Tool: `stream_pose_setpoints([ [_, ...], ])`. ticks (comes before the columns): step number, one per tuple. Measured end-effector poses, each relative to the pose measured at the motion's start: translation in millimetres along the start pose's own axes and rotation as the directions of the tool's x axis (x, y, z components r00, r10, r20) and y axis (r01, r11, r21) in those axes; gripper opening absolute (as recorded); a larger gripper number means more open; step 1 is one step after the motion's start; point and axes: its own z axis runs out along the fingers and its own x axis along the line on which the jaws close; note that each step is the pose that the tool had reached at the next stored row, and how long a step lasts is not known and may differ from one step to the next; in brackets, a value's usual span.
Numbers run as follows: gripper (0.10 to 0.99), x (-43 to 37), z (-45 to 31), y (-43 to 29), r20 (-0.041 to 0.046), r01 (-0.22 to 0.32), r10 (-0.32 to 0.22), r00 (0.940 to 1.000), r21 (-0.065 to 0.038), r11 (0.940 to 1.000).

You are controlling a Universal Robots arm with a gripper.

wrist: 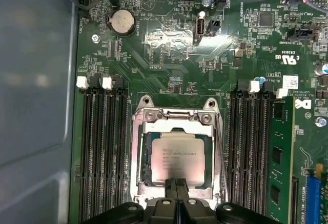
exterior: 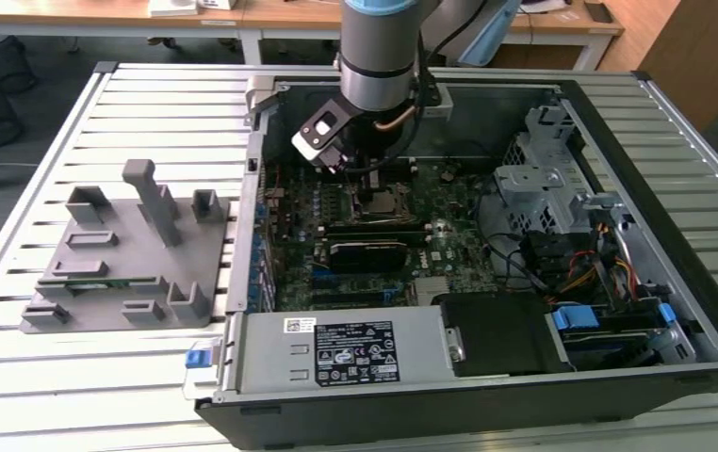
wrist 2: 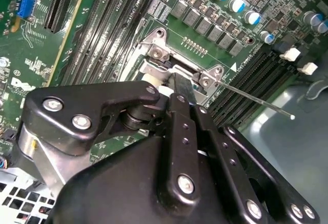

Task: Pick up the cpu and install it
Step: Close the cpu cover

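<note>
Pincer (wrist: 177, 184): tips pressed together with nothing between them, so narrow and closed. In the first wrist view its own body cuts off the near edge of the socket frame (wrist: 137, 152). Can't tell whether the tips touch the cpu (wrist: 177, 156) or sit just above it. In the second wrist view the pincer linkages cover most of the socket. Past the tips you get one frame corner and the thin retention lever (wrist 2: 256, 101) sticking out. In the exterior view the arm's wrist partly blocks the socket.

The cpu lies flat inside the socket frame, directly under and just ahead of the tips, printed side up. The board sits in the open PC case (exterior: 485, 419) on the slatted tabletop (exterior: 32, 395).

Memory slots (wrist: 102, 147) flank the pincer on both sides, and one side carries a green memory module (wrist: 280, 157). Coin cell (wrist: 123, 22) is well beyond the tips. Grey holder block (exterior: 121, 273) sits well apart from the pincer, outside the case, toward the exterior view's left.
</note>
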Motion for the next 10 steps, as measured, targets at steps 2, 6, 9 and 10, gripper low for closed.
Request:
stream_pose_setpoints([
  [2, 0.106, 0.0, 1.9, 0.0, -0.0001, 0.000, 0.000, 1.0000, 0.000, 1.0000],
  [6, 0.106, -0.1, 4.3, 0.0, 0.0001, 0.000, 0.000, 1.0000, 0.000, 1.0000],
  [9, 0.106, -0.2, 5.7, 0.1, 0.0001, 0.000, 0.000, 1.0000, 0.000, 1.0000],
  [10, 0.106, -0.3, 6.2, 0.2, 0.0005, 0.000, 0.000, 1.0000, 0.000, 1.0000],
])
